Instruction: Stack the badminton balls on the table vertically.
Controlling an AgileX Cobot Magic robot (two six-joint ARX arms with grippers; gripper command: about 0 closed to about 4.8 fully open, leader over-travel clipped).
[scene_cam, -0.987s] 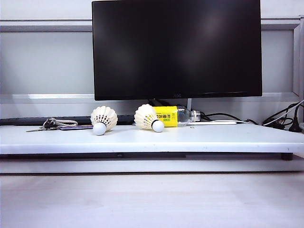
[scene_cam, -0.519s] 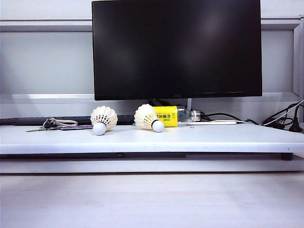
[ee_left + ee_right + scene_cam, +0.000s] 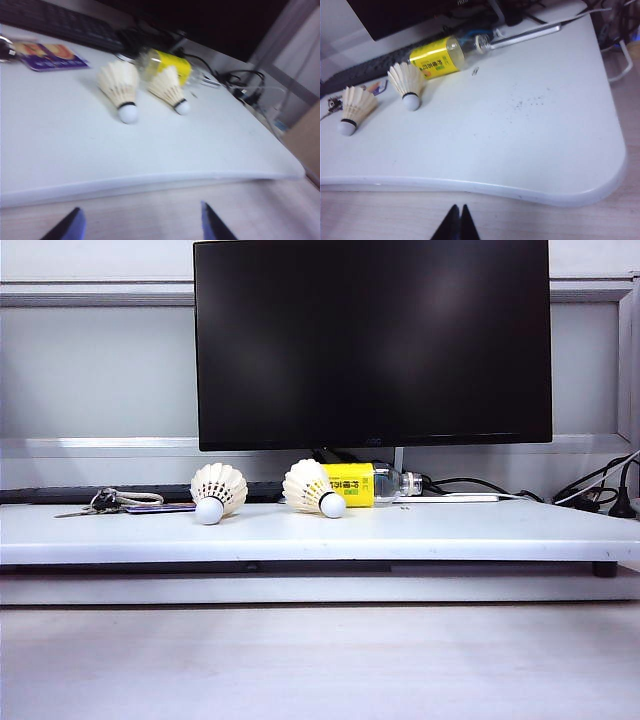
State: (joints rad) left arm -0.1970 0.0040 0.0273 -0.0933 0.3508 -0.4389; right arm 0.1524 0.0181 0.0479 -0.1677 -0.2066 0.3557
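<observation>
Badminton balls first: two small cream-white feather shuttlecocks with flared ribbed skirts, round white cork tips and thin black bands. Both lie on their sides on the long flat white table, cork tips toward the front edge. The left shuttlecock sits near a bunch of keys with a purple card. The right shuttlecock has its skirt touching or just beside a clear plastic bottle with a yellow label, under the big black monitor. The two are close but apart, so nothing is stacked yet.

Grippers: neither arm shows in the exterior view. In the left wrist view the left gripper hangs off the table's front edge, well back from both shuttlecocks, with its dark fingers spread wide and nothing between them. The right gripper is also short of the front edge, tips pressed together, empty.

Handling guess: these look super light and the feather skirts probably crush easily, so I'd pinch gently at the cork end or the stiffer band. They'd likely roll in an arc if nudged. Stacking means nesting one cork into the other skirt, so both would have to stand upright first.
</observation>
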